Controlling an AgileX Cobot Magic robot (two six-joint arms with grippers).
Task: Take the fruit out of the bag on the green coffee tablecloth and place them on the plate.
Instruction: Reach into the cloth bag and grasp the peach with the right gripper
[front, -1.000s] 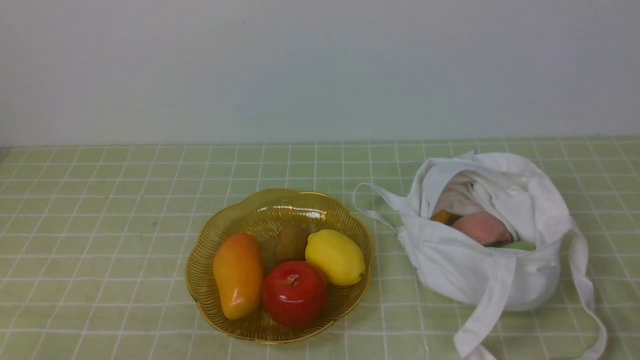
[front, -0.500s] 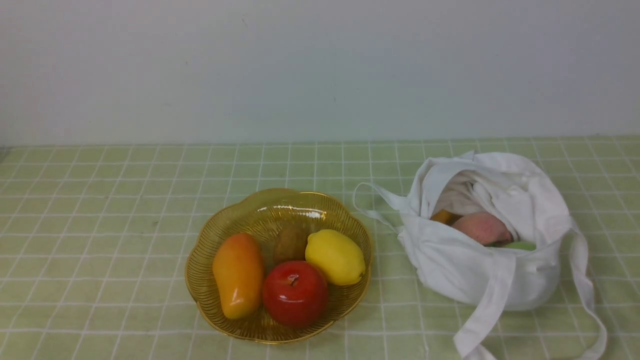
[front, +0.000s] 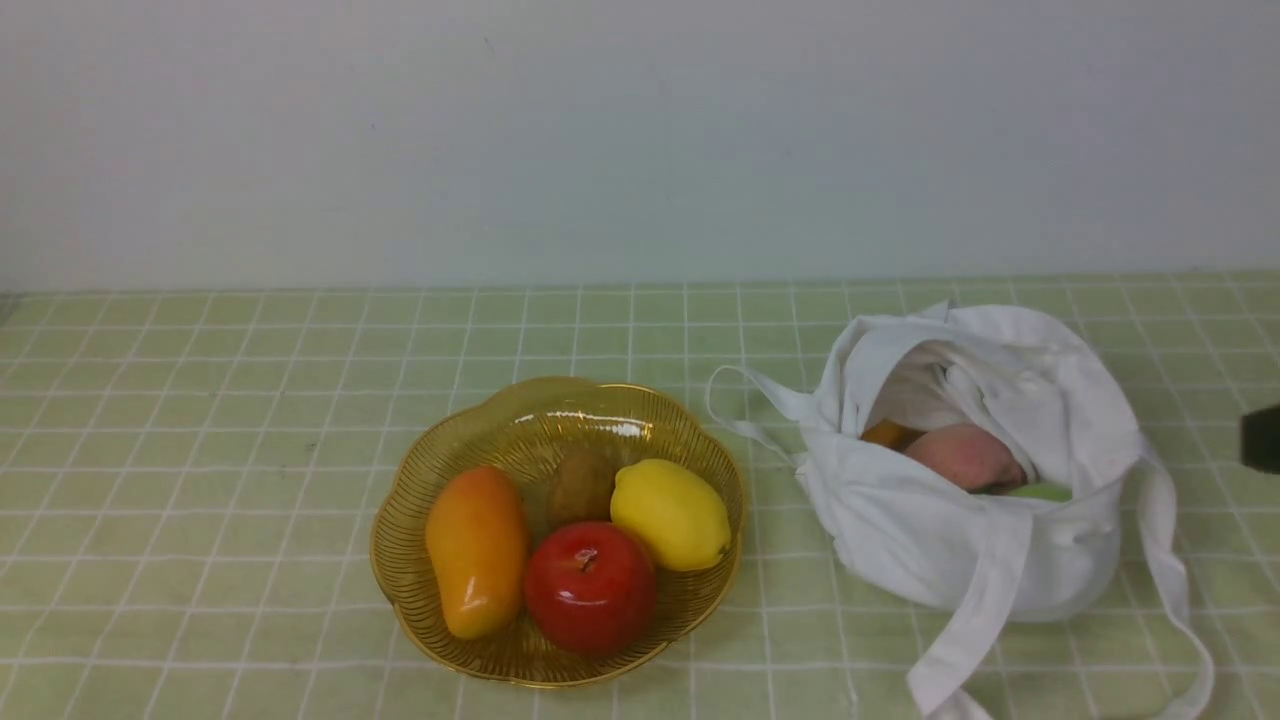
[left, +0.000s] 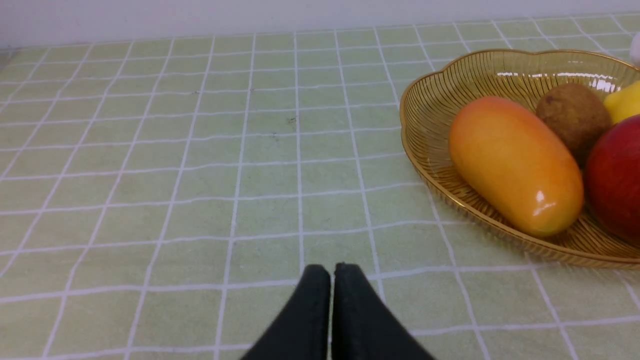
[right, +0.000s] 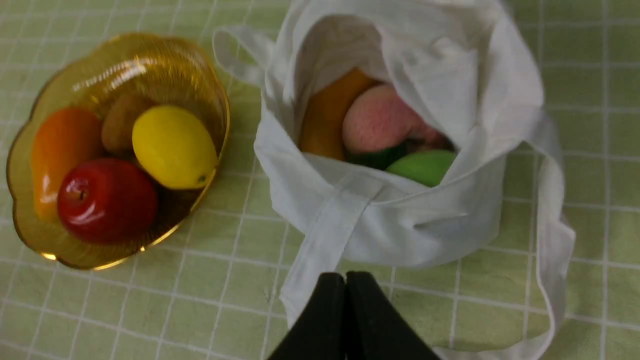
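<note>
The white bag (front: 980, 540) lies open on the pale green grid tablecloth (front: 200, 450), to the right of the amber plate (front: 540, 420). Inside the bag are the pink peach (front: 965, 456), an orange-yellow fruit (front: 888, 434) and a light green fruit (front: 1040, 491); the right wrist view shows the bag (right: 390, 230), the peach (right: 377, 120), the orange fruit (right: 325, 117) and the green fruit (right: 425, 167). My right gripper (right: 345, 277) is shut and empty, not yet over the bag; a dark part of it shows at the front view's right edge (front: 1262, 438). My left gripper (left: 331, 270) is shut and empty over bare cloth, left of the plate (left: 425, 115).
The plate holds a mango (front: 477, 548), a red apple (front: 590, 587), a lemon (front: 670, 513) and a kiwi (front: 582, 484). The bag's long straps (front: 1165, 560) trail on the cloth towards the front. A pale wall (front: 640, 140) closes the far edge.
A dark part of my right arm has come into the front view at the right edge. The bag, plate and fruit have not moved.
</note>
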